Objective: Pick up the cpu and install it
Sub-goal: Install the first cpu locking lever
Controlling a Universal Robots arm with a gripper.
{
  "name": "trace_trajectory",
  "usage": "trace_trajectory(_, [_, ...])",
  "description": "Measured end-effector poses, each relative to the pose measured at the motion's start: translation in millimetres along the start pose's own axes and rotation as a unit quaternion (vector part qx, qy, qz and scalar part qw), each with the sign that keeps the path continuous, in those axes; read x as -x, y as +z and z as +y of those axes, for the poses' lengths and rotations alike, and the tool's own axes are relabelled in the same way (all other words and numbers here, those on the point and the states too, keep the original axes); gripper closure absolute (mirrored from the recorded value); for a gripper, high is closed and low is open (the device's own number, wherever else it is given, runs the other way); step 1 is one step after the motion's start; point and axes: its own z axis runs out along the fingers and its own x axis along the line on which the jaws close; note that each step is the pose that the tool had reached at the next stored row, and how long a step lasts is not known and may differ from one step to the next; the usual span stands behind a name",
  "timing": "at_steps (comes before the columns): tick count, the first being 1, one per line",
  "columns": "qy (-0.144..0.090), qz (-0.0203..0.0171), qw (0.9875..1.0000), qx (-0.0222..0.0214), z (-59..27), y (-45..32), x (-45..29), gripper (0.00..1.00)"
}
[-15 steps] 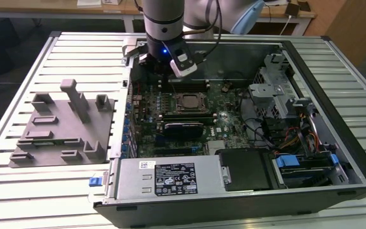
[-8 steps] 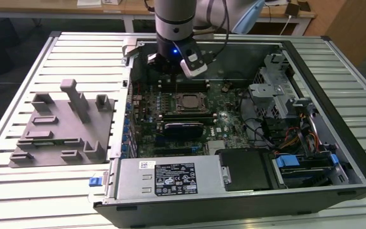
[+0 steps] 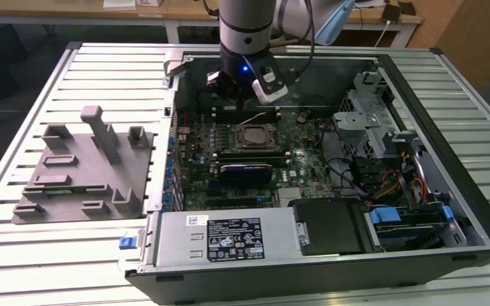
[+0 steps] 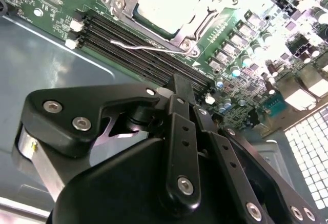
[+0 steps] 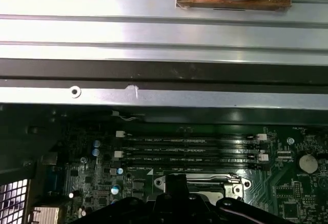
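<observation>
The cpu (image 4: pixel 164 1), a pale silvery square, lies flat inside the metal-framed socket (image 3: pixel 256 136) on the green motherboard (image 4: pixel 246 34). A thin wire lever (image 4: pixel 148 44) runs along the socket's edge beside the memory slots (image 5: pixel 189 149). My gripper (image 4: pixel 185 88) hangs just above those memory slots, on the far side of the socket from the power supply, and is apart from the cpu. Its black fingers stand together with nothing between them. In the exterior view the gripper (image 3: pixel 243 102) hangs under the arm, inside the open computer case.
The open case's back wall (image 5: pixel 164 98) is close behind the gripper. A drive cage with cables (image 3: pixel 381 146) fills the exterior view's right, and a power supply (image 3: pixel 228 239) sits in front. A grey fixture (image 3: pixel 83 169) lies on the slatted table on the exterior view's left.
</observation>
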Motion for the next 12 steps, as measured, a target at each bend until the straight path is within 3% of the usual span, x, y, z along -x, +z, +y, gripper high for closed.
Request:
trace_trajectory(2, [0.0, -0.003, 1.0, -0.0018, -0.1, 0.4, 0.0, 0.89])
trace_trajectory(9, [0.004, -0.0332, 0.9994, -0.008, -0.8, 3.1, 0.0, 0.89])
trace_trajectory(12, [0.011, -0.0402, 0.9991, -0.0083, -1.2, 4.9, 0.0, 0.89])
